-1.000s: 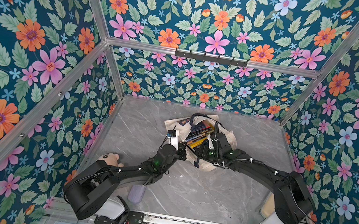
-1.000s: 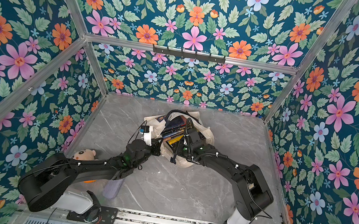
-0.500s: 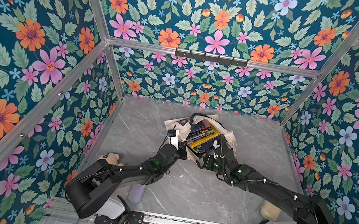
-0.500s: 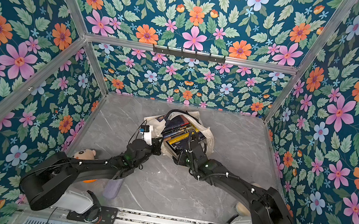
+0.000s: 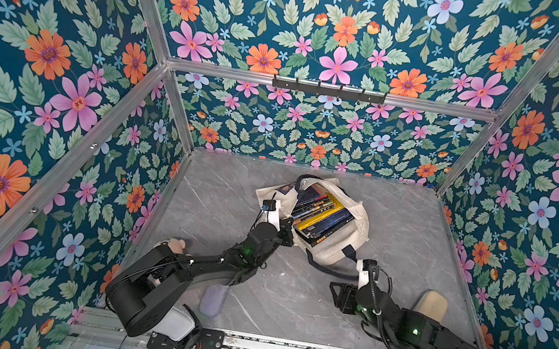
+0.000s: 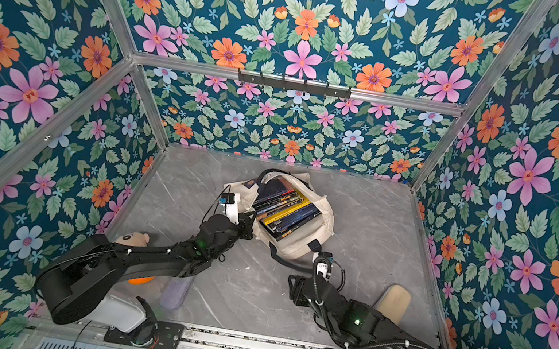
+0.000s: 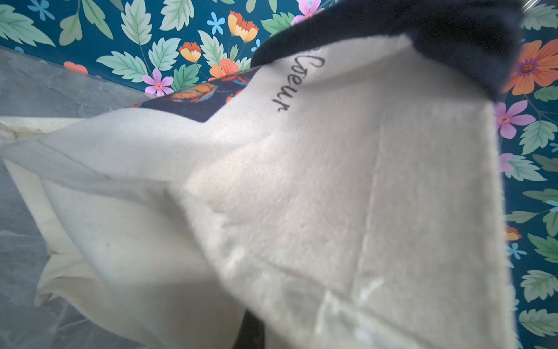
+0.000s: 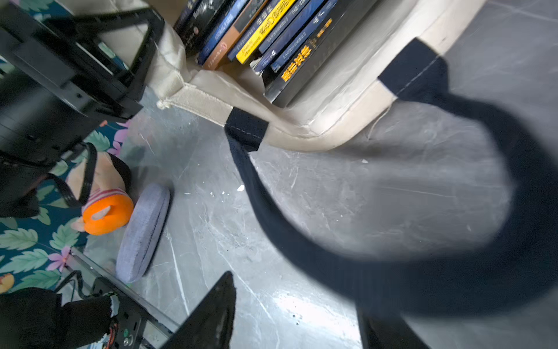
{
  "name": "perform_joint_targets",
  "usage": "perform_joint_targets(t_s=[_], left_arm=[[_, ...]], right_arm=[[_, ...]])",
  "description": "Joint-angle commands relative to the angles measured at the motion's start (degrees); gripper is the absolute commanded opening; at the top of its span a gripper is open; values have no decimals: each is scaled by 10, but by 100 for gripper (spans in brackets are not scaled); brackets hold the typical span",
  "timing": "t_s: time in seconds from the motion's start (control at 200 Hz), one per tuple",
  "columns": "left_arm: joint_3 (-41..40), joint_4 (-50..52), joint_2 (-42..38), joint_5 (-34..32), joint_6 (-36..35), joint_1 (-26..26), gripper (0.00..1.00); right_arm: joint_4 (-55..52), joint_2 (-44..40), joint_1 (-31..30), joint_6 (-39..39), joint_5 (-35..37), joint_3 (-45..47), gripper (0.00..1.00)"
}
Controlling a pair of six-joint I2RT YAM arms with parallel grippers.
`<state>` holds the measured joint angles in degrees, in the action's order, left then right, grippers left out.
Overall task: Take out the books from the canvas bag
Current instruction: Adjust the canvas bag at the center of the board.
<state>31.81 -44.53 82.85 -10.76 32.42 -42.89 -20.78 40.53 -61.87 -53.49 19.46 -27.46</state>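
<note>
We see one soft cream canvas bag (image 5: 331,255) slumped on the grey marble-look table (image 5: 228,194), with two navy webbing handles (image 8: 271,217) and eight or nine thin glossy books (image 5: 320,217) stacked inside; the left gripper (image 5: 286,229) pinches its rim, the right gripper (image 5: 338,296) gapes empty nearby

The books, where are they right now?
In both top views the books sit stacked inside the open canvas bag toward the table's back middle, right beside the left gripper that pinches the bag's rim.
</note>
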Motion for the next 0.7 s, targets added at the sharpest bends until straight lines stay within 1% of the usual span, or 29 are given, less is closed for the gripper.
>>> perform_joint_targets(t_s=[0.0, 0.08, 0.165, 0.26, 0.36, 0.465, 0.605, 0.695], left_arm=[[-1, -33, 0, 8, -48, 2, 0], [-3, -37, -1, 10, -77, 3, 0], [-9, -47, -3, 11, -109, 4, 0], [-23, -60, -10, 10, -154, 4, 0], [-55, -94, -25, -12, -187, 4, 0], [-86, -141, -27, -13, -229, 4, 0], [-100, -158, -26, -16, -237, 4, 0], [-109, -156, -36, -18, -236, 4, 0]], right_arm=[[-118, -68, -2, -35, 39, -8, 62], [-129, -107, -2, -25, 52, -9, 62], [-129, -107, -2, -16, 67, -20, 62], [-139, -60, -2, -8, 77, -59, 60], [-177, 0, -2, -16, 80, -111, 57], [-116, 43, -1, 10, 81, -122, 53], [-80, 135, 3, 38, 90, -185, 51], [-65, 187, 29, 43, 63, -211, 49]])
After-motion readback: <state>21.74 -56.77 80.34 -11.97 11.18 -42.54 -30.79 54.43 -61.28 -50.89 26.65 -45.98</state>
